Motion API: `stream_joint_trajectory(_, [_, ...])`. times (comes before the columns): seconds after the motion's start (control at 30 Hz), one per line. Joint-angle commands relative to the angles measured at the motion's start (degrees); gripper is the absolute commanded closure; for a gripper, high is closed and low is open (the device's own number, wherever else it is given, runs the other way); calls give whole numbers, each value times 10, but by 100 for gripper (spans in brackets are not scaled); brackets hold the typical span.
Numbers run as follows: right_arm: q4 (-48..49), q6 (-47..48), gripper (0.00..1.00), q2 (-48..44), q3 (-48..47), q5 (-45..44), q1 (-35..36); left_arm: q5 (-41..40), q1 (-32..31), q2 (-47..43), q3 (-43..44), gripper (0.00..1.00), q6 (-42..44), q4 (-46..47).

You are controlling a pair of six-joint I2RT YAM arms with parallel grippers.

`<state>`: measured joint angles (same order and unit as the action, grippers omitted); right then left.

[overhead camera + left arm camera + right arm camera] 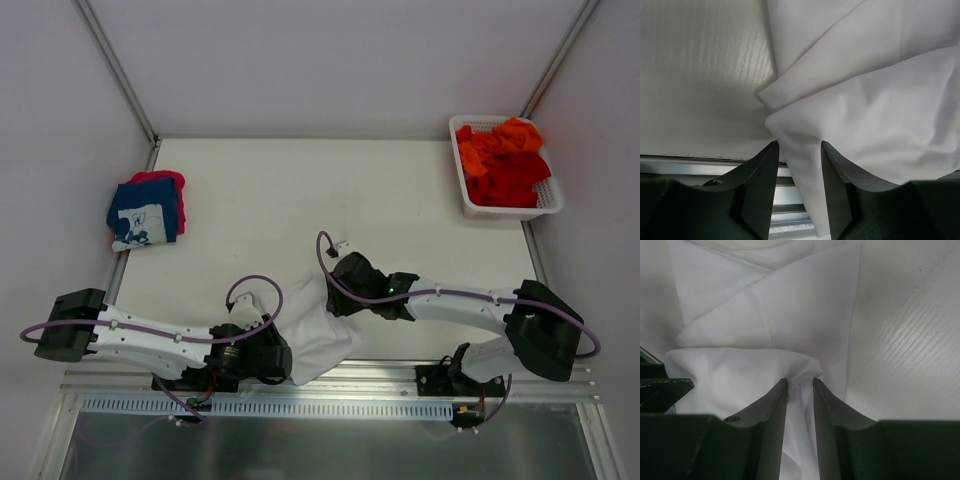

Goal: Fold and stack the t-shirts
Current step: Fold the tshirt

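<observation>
Closest in, along the aluminium rail [330,405] at the near edge, sit the bases of the two arms, both reaching inward over the white table [300,190]. Biggest thing on it is the white t-shirt [322,335], lying rumpled and partly folded at the near edge between the two arms, with one corner hanging over the rail.

Far off in the back right corner stands a white lattice basket [512,211]. It is heaped loosely with orange t-shirts [500,140] towards the back and red t-shirts [518,182] towards the front, and they rise above its rim. Well apart from it, by the left edge, is a small folded stack. A navy t-shirt [148,212] with white print lies on a pink-red t-shirt [168,179], whose edge shows along the back and right side.

The left gripper [798,145] is down at the white t-shirt's near-left edge, jaws half apart with a flap of cloth between them. A sliver of rail shows between one finger and the cloth, so nothing is pinched. The right gripper [800,381] is at the shirt's far-right side, jaws part open and not yet closed on a bunched fold of the white cloth.
</observation>
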<state>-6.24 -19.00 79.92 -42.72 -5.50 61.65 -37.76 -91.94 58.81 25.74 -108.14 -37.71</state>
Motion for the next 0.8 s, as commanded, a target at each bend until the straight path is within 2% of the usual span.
stream_joint_trajectory(0.0, [7, -4, 69, 0, -3, 11, 4, -17, -5, -3, -3, 61, -8, 4])
stream_joint_trajectory(0.2, [-16, -2, 59, -20, -9, 5, 12, -17, -3, 11, 2, 59, -1, 5])
stream_joint_trajectory(0.77, [-33, 1, 57, -42, -29, 6, 29, -9, -2, 29, 3, 60, 1, 8])
